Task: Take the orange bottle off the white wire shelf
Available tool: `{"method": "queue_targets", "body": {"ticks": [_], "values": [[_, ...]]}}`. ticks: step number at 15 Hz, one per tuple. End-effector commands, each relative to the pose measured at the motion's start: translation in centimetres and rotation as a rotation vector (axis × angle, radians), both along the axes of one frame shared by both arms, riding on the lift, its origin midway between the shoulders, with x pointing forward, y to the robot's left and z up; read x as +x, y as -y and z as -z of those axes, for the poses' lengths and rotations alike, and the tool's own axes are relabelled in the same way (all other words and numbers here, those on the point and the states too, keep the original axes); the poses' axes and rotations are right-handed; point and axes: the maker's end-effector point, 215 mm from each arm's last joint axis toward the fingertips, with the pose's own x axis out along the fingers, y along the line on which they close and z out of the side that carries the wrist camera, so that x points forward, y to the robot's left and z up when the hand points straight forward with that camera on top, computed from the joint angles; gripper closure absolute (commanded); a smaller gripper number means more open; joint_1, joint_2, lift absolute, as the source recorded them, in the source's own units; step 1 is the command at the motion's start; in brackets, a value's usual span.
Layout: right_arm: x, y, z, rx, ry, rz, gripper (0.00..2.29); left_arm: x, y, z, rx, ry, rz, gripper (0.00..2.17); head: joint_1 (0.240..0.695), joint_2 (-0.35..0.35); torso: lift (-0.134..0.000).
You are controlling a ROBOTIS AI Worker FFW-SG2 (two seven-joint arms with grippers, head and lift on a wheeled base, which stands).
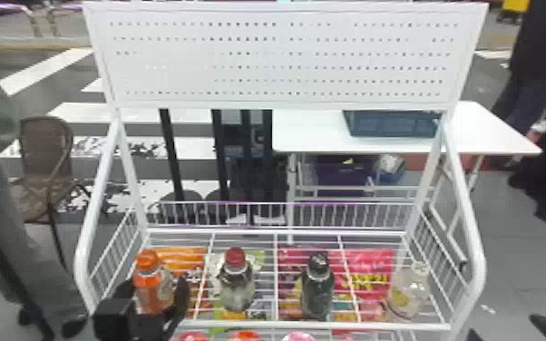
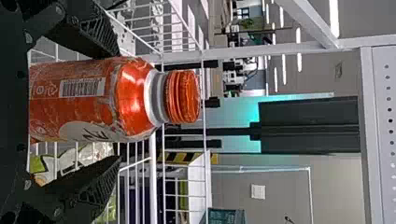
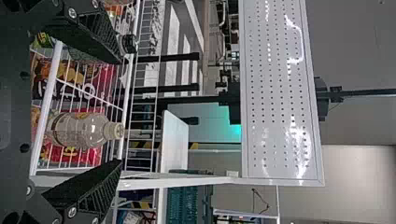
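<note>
At the left end of the white wire shelf [image 1: 313, 324], the orange bottle [image 1: 148, 290] stands upright in the head view, with my left gripper [image 1: 156, 301] around it from the front. The left wrist view has the orange bottle [image 2: 93, 100] between the spread fingers of my left gripper [image 2: 114, 109]; a gap shows between the bottle and the lower finger. My right gripper [image 3: 119, 112] is open in the right wrist view, its fingers apart on either side of a clear bottle [image 3: 84, 130] that stands farther off on the shelf.
A red-capped bottle [image 1: 236, 281], a dark bottle [image 1: 318, 288] and a clear bottle [image 1: 409, 290] stand farther right on the shelf. Side rails and a white perforated panel [image 1: 281, 59] frame it. Behind is a white table [image 1: 308, 136] with a blue crate [image 1: 390, 124].
</note>
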Motion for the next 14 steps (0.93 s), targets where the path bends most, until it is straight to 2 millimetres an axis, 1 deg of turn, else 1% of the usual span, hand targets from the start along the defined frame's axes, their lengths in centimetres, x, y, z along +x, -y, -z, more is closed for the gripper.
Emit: {"method": "queue_targets", "body": {"ticks": [1,2,9,10,12,14], "values": [[0.1,0.0,0.1,0.001,0.0,0.0,0.14,-0.1,-0.1,0.0,0.004,0.0,0.0,0.42,0.499,0.0,0.0],[0.2,-0.1,0.1,0.002,0.002,-0.002,0.14,-0.2,-0.2,-0.1,0.002,0.001,-0.004,0.54,0.499,0.0,0.0],[0.3,-0.1,0.1,0.005,0.002,0.0,0.14,-0.4,-0.3,0.0,0.001,-0.001,-0.012,0.55,0.499,0.0,0.0],[0.3,0.0,0.1,0.003,0.003,0.001,0.14,-0.5,-0.6,-0.4,-0.002,0.009,-0.022,0.73,0.499,0.0,0.0],[0.3,0.0,0.1,0.005,0.003,0.0,0.14,-1.1,-0.5,-1.6,-0.01,0.035,-0.026,0.73,0.499,0.0,0.0],[0.4,0.0,0.2,0.005,0.002,0.001,0.14,-1.8,-0.1,-3.5,-0.021,0.07,-0.019,0.72,0.499,0.0,0.0]]}}
